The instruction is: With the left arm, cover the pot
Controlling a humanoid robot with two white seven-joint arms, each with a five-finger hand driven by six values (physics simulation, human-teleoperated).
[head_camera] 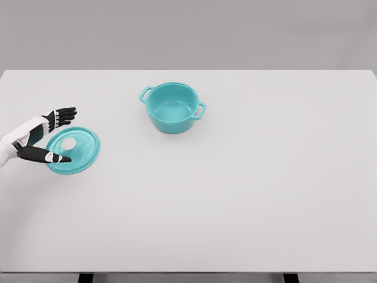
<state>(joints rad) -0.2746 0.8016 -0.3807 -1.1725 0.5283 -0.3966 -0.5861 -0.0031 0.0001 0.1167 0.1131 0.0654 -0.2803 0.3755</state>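
A teal pot (172, 107) with two side handles stands uncovered on the white table, a little left of centre toward the back. Its teal lid (76, 150) with a pale knob (69, 143) lies flat on the table at the left. My left hand (63, 134) comes in from the left edge and hovers at the lid's left side. Its fingers (63, 114) are spread behind the lid and the thumb (50, 157) reaches over the lid's near rim. The hand holds nothing.
The white table (247, 194) spans the whole view, its far edge against a grey wall. The pot stands about a lid's width and a half to the right of the lid.
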